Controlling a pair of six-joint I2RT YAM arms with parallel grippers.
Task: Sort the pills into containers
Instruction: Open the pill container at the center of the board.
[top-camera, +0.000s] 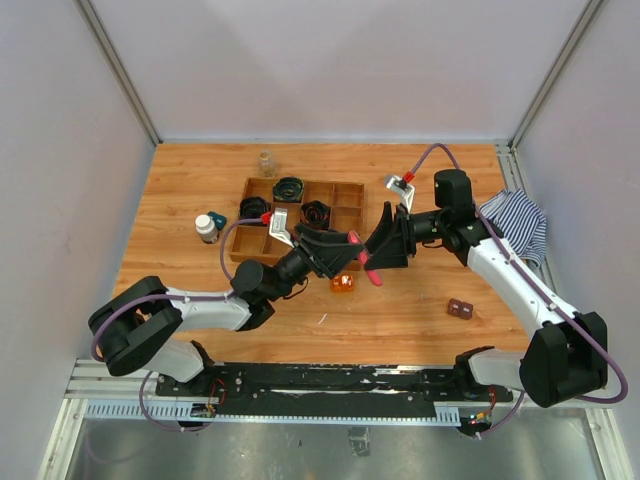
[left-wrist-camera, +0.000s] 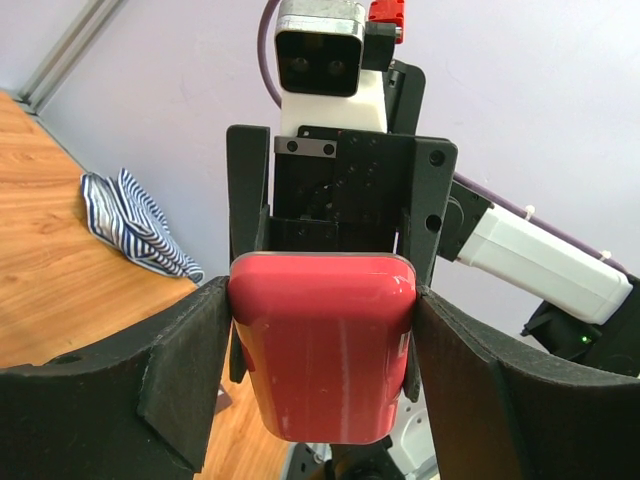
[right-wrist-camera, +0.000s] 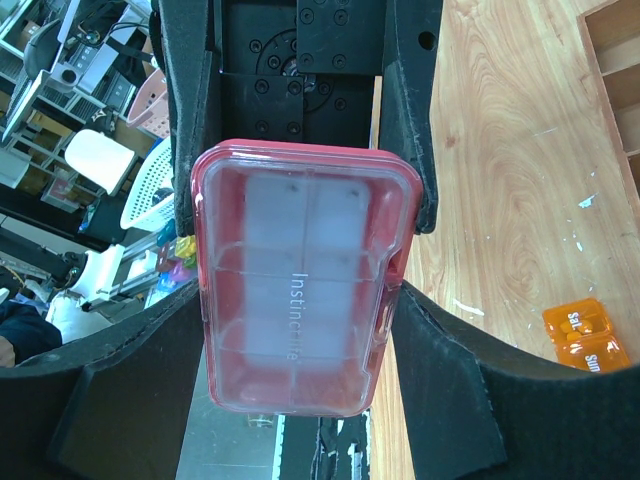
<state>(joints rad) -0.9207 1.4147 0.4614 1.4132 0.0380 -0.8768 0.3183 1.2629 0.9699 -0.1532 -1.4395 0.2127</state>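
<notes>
Evidently the sorting is barely getting under way: both arms are holding the pink box (right-wrist-camera: 290, 290) in the air over the middle of the table (top-camera: 420, 335), the right gripper (right-wrist-camera: 295, 365) clamping one end and the left gripper (left-wrist-camera: 318, 335) pressing its pads against the sides of the other. Its lid seems to be sitting closed, with no pill showing inside. The clear vial (top-camera: 266, 162) and the white-capped dark bottle (top-camera: 206, 228) are standing untouched, well apart from the arms, so opening and filling are all waiting.
</notes>
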